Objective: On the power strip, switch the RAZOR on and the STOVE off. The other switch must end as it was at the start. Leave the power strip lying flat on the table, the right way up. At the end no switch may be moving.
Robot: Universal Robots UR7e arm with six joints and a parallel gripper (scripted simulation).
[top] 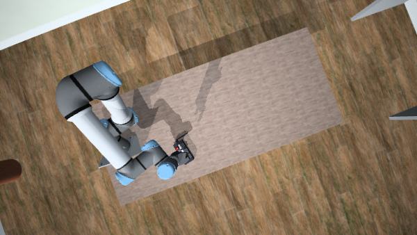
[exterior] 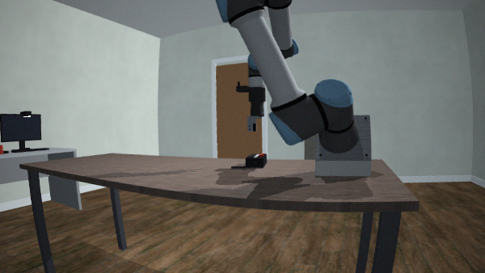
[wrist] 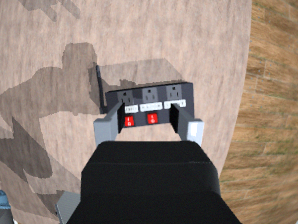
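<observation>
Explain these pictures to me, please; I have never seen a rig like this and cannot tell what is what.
The grey and blue machine is a robot arm, bolted by its base to a wooden table. One picture looks straight down from above, one looks across the room from the side, and one comes from a camera on the arm's wrist. The black block at the bottom of the wrist picture is the end effector, with two fingers. They stand wide open and hold nothing. On the table lies a small black power strip with three sockets. Two red switches show between the fingers; a finger hides the third switch's spot. The end effector hangs above the strip, not touching.
</observation>
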